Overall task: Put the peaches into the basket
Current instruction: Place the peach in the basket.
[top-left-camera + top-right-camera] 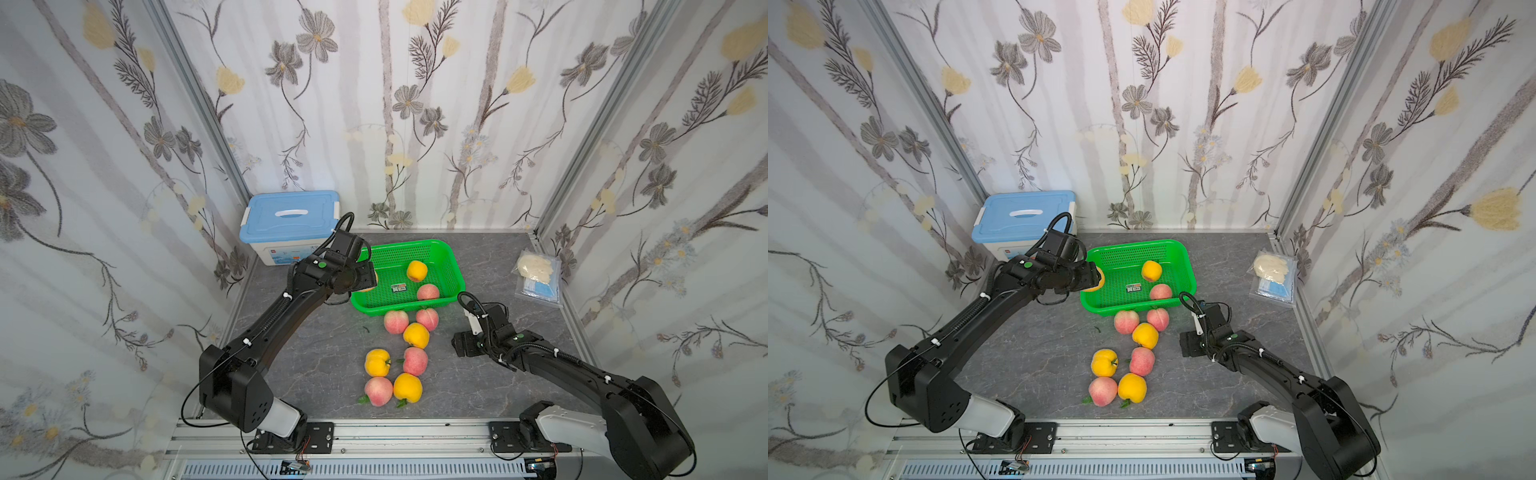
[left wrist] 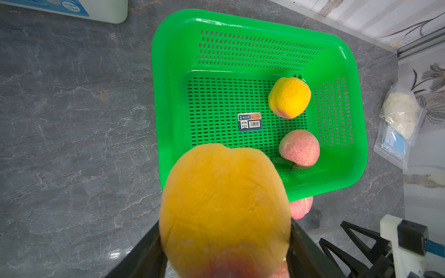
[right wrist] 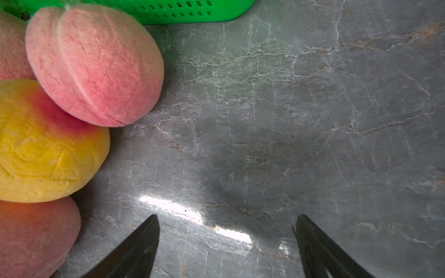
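One yellow peach (image 2: pixel 224 192) is clamped in the left claw (image 2: pixel 225 223), raised above the near-left corner of the green basket (image 2: pixel 168 72). In the left wrist view it fills the foreground, covers that corner of the rim and runs off the picture's edge. Of the claw, only two dark fingers (image 2: pixel 310 250) show at its sides. In both top views the arm's wrist hides nearly all of this peach, leaving a yellow sliver (image 1: pixel 375 279) (image 1: pixel 1101 279) at the basket's left rim. Whether it hangs wholly inside the rim cannot be told.

Two peaches lie in the basket toward its right end, a yellow one (image 1: pixel 417 271) and a pink one (image 1: pixel 428 292). A small label (image 2: pixel 249 121) sits on the basket floor near them, its print too small to read.

Seven more lie on the tabletop (image 1: pixel 311 365) in front of the basket. Two pink ones (image 1: pixel 396 322) (image 1: pixel 427 318) are by its near wall, with a yellow one (image 1: pixel 416 335) touching them. Further forward are a yellow (image 1: pixel 377 362) and a pink (image 1: pixel 415 360), and nearest a pink (image 1: pixel 378 391) and a yellow (image 1: pixel 407 387). The right wrist view shows four, all but one cut by the frame.

The right claw (image 3: pixel 226 216) stands spread over the tabletop just right of this group, nothing between its fingers; only their tips show.

A blue-lidded storage box (image 1: pixel 286 220) stands back left, partly behind the left arm. A plastic bag (image 1: pixel 538 274) at the right edge holds white and blue things I cannot identify.
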Controlling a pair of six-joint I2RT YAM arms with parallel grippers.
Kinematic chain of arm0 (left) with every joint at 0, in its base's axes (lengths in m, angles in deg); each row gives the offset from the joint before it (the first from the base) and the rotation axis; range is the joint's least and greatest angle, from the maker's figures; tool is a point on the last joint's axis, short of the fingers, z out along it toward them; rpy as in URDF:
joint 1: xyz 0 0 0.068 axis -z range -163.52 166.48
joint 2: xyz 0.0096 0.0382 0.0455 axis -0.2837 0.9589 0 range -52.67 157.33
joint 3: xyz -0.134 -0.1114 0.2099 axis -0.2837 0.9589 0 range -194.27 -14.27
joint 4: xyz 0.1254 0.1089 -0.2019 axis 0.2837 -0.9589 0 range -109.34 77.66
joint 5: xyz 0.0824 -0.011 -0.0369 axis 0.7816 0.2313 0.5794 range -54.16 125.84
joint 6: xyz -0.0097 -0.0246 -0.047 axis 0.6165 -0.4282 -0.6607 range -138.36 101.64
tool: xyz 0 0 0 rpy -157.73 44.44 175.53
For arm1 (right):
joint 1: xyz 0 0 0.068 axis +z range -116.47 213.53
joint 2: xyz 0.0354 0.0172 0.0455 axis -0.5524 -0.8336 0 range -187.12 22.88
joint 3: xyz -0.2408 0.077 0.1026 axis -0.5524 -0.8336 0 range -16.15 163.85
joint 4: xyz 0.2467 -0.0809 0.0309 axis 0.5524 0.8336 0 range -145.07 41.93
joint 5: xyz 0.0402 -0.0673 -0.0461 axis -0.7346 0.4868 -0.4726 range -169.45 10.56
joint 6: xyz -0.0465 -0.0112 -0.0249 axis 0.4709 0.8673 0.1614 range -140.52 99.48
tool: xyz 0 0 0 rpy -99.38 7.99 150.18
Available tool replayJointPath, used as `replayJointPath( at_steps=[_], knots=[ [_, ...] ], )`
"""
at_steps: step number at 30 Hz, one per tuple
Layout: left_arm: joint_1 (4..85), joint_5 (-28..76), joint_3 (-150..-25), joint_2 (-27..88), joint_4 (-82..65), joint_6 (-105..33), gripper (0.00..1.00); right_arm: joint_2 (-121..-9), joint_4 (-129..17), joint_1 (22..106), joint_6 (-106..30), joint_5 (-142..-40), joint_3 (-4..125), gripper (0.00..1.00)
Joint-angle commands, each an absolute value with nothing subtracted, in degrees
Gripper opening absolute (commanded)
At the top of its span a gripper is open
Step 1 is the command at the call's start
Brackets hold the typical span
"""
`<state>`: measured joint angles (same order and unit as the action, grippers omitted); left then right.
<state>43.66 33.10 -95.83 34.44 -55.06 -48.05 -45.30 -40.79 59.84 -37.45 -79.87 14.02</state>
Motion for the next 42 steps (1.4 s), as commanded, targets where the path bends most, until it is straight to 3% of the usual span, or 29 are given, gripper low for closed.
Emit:
replayJointPath(
  at_steps=[1, 21, 42],
  knots=[
    [42.81, 32.88, -97.15, 37.32, -53.91, -45.99, 0.67, -44.97, -42.94, 59.84, -38.14, -79.86, 13.91, 0.89],
    [40.08, 31.50, -113.49, 59.42, -54.70, -43.27, 0.67, -44.38, -43.27, 60.08, -38.17, -79.80, 13.49, 0.89],
    [39.41, 36.18, -119.78, 71.97, -55.06, -41.35, 0.69, -44.16, -43.38, 60.29, -38.01, -80.19, 13.42, 0.89]
  ],
)
